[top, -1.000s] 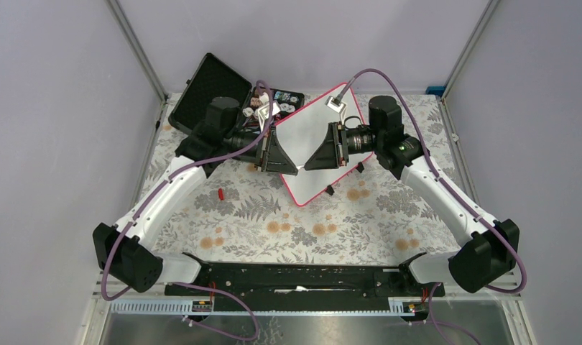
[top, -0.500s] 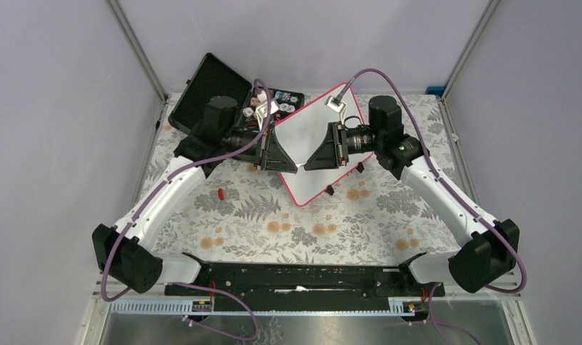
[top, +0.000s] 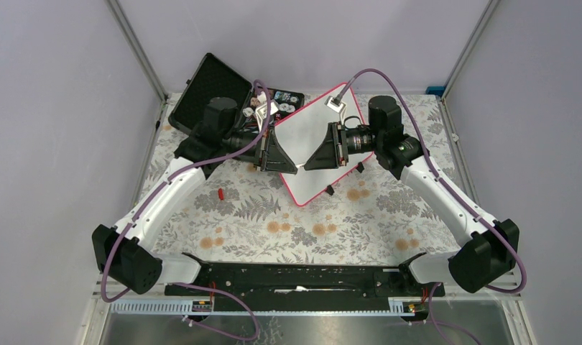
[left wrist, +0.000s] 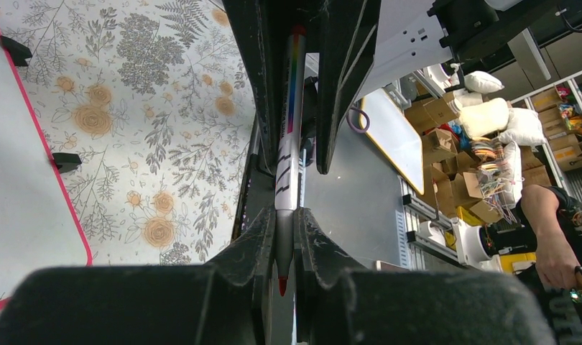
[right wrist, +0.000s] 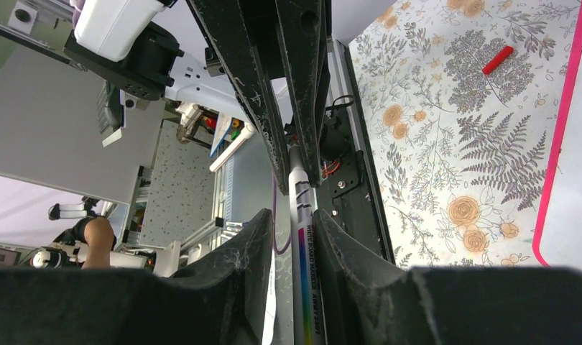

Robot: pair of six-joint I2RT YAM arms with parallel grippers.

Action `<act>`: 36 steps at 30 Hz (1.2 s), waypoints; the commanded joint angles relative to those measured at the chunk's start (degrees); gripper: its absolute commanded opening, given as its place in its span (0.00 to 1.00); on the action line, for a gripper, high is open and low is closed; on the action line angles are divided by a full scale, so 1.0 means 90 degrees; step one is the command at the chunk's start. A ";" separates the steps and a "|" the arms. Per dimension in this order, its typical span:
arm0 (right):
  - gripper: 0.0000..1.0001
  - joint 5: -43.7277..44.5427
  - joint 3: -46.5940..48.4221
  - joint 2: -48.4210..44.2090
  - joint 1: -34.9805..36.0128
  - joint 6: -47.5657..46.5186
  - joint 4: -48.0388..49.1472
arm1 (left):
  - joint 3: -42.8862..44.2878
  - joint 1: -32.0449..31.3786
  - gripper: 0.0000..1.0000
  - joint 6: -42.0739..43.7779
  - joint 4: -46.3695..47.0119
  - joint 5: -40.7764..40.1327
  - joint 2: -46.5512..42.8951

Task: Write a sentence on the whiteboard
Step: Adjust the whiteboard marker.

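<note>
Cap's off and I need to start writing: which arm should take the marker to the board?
Right, probably. The marker runs out of the right end effector tip-forward, over the whiteboard. In the left end effector the red tip points into its palm.

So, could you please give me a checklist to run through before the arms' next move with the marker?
1. Cap off: ok; the cap lies on the table, and the marker's red tip is bare.
2. Left fingers shut on the marker: ok.
3. Right fingers gripping it: cannot tell; it runs between them, contact unclear.
4. Tip aimed at the board: not ok; it points back between the left fingers.
5. Board face free: cannot tell; the fingers cover its middle.
</note>
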 commanded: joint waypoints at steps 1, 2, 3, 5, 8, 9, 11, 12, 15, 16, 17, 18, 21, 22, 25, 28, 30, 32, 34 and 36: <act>0.33 -0.0157 0.0132 -0.0053 0.0050 0.0018 0.0184 | 0.0066 0.0011 0.00 -0.0001 0.0251 -0.0014 -0.0005; 0.32 -0.0157 0.0119 -0.0051 0.0051 0.0009 0.0186 | 0.0066 0.0007 0.00 0.0005 0.0252 0.0001 0.0004; 0.31 -0.0157 0.0119 -0.0054 0.0047 0.0004 0.0181 | 0.0066 -0.0006 0.00 0.0014 0.0248 0.0015 0.0011; 0.30 -0.0162 0.0109 -0.0053 0.0052 -0.0006 0.0178 | 0.0071 -0.0044 0.00 0.0059 0.0181 0.0016 0.0026; 0.21 -0.0166 0.0108 -0.0046 0.0047 -0.0011 0.0186 | 0.0164 -0.0095 0.00 0.0222 -0.0033 -0.0015 0.0087; 0.18 -0.0167 0.0111 -0.0036 0.0051 -0.0014 0.0185 | 0.0181 -0.0104 0.00 0.0243 -0.0046 -0.0020 0.0101; 0.09 -0.0167 0.0118 -0.0034 0.0046 -0.0011 0.0181 | 0.0192 -0.0107 0.04 0.0284 -0.0050 -0.0047 0.0104; 0.04 -0.0172 0.0120 -0.0027 0.0051 -0.0006 0.0188 | 0.0188 -0.0099 0.20 0.0325 -0.0050 -0.0086 0.0088; 0.00 -0.0219 0.0120 0.0006 0.0021 0.0037 0.0229 | 0.0337 0.0031 0.53 0.0643 -0.0260 -0.0148 0.0059; 0.00 -0.0211 0.0112 0.0018 -0.0024 0.0031 0.0233 | 0.0384 0.0158 0.61 0.0657 -0.0303 -0.0136 0.0047; 0.00 -0.0199 0.0110 0.0031 -0.0090 -0.0001 0.0235 | 0.0412 0.0340 0.66 0.0617 -0.0306 -0.0058 0.0036; 0.00 -0.0196 0.0110 0.0028 -0.0191 -0.0035 0.0234 | 0.0421 0.0570 0.68 0.0519 -0.0247 0.0063 0.0027; 0.00 -0.0222 0.0155 0.0067 -0.0590 -0.0152 0.0217 | 0.0229 0.1389 0.69 -0.0158 0.0432 0.0463 -0.0032; 0.00 -0.0208 0.0171 0.0074 -0.0706 -0.0230 0.0203 | 0.0162 0.1665 0.69 -0.0311 0.0593 0.0507 -0.0070; 0.00 0.0056 0.0400 0.0203 -0.0949 -0.1020 -0.0448 | -0.0089 0.2323 0.69 -0.0687 0.1182 0.0381 -0.0255; 0.00 0.0819 0.0507 0.0229 -0.0947 -0.2096 -0.1238 | -0.0408 0.2745 0.69 -0.0700 0.1245 -0.0410 -0.0454; 0.00 0.1119 0.0256 0.0130 -0.0954 -0.2342 -0.1156 | -0.0752 0.2992 0.69 -0.0651 0.1222 -0.1134 -0.0600; 0.00 0.1277 0.0021 0.0062 -0.0955 -0.2454 -0.0987 | -0.1097 0.3167 0.69 -0.0381 0.1162 -0.1730 -0.0712; 0.00 0.1365 -0.0170 0.0071 -0.0955 -0.2536 -0.0868 | -0.1418 0.3172 0.68 0.0031 0.1061 -0.2197 -0.0757; 0.00 0.1386 -0.0282 0.0107 -0.0945 -0.2584 -0.0797 | -0.1733 0.3177 0.68 0.0213 0.1200 -0.2301 -0.0743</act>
